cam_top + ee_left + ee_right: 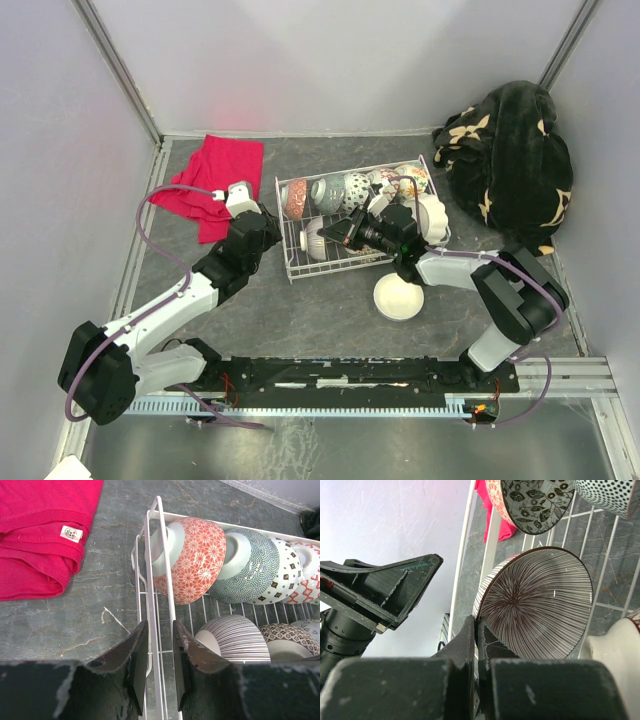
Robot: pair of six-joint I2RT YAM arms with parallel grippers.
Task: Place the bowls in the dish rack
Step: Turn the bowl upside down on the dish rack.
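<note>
Grey tabletop (330, 330): our left jaws pinch dish rack (159, 630) wire; right jaws pressed together w/ striped bowl (540, 605) rim. Slip could chip neighbours.

The dish rack (300, 262) sits mid-table with bowls (345, 192) standing on edge in a row along its far side and more in front of them. Left of it lies a cloth (215, 180); at the far right — a heaped blanket (510, 160). One bowl (398, 297) rests on the table just before the rack.

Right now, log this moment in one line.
left gripper: astride dish rack wire | right gripper: shut on striped bowl rim | white bowl: on table
</note>
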